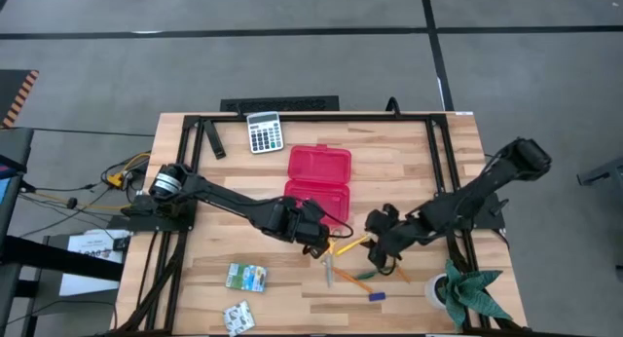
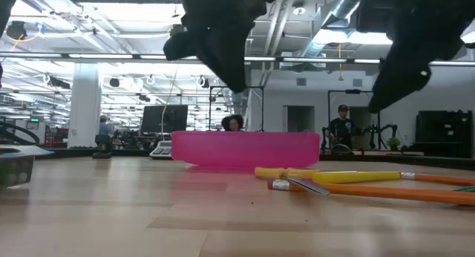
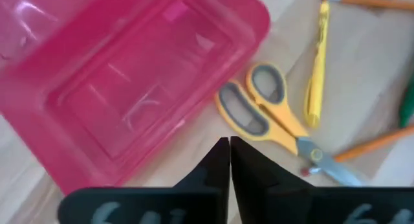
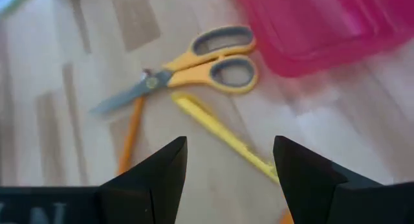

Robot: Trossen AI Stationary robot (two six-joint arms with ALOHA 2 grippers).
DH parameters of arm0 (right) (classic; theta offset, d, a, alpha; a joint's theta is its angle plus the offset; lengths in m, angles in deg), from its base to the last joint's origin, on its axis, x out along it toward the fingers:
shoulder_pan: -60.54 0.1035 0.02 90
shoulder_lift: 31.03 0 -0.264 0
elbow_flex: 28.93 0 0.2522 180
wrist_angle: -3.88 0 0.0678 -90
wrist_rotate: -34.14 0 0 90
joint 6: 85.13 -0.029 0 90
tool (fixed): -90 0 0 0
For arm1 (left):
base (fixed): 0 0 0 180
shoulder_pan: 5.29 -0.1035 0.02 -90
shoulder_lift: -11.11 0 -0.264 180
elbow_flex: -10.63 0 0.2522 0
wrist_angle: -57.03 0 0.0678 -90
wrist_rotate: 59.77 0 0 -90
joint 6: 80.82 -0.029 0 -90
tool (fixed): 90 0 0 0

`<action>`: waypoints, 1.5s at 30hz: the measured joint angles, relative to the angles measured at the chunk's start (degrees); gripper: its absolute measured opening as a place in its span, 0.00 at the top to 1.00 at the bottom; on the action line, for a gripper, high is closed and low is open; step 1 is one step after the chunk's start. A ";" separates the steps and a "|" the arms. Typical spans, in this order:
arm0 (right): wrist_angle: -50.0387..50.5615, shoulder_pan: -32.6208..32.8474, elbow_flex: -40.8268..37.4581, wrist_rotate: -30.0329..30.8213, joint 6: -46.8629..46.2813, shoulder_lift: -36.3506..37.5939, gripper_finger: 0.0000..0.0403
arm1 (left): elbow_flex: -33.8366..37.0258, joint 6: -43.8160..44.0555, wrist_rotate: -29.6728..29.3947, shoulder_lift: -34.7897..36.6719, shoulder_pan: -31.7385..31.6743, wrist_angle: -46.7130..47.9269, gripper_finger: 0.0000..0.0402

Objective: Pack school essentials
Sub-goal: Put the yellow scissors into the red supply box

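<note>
Left gripper (image 3: 229, 160) pinched shut, empty, hovering mid-frame beside scissors (image 3: 272, 117) and red case (image 3: 129, 81); right gripper (image 4: 229, 162) spread wide, empty, above yellow pen (image 4: 223, 138).

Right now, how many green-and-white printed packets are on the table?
2. One packet lies near the front left of the table; the second packet sits just in front of it, at the table's edge. None appear hidden.
</note>
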 joint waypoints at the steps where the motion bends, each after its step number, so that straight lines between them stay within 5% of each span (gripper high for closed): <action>1: -2.62 -0.12 0.02 -1.49 3.75 -0.79 0.40 | 0.83 0.03 0.55 0.00 0.32 -1.50 0.95; 6: -5.37 -3.05 2.44 -9.21 29.28 -3.10 0.40 | 3.34 0.41 2.94 -0.04 2.18 -5.17 0.79; 12: 5.20 -7.76 11.31 -22.57 56.26 -7.98 0.40 | 3.38 0.45 2.21 3.61 5.77 -1.34 0.60; 18: 10.12 -9.24 18.63 -25.99 76.96 -15.93 0.40 | 3.40 9.77 -1.21 7.45 9.47 6.65 0.45; 29: 8.11 -11.01 27.37 -30.27 95.48 -27.32 0.40 | 3.35 24.54 -2.68 10.66 15.69 20.25 0.39; 45: 5.96 -13.96 31.13 -31.62 102.42 -37.58 0.40 | 3.40 32.81 -7.26 10.86 18.14 26.37 0.39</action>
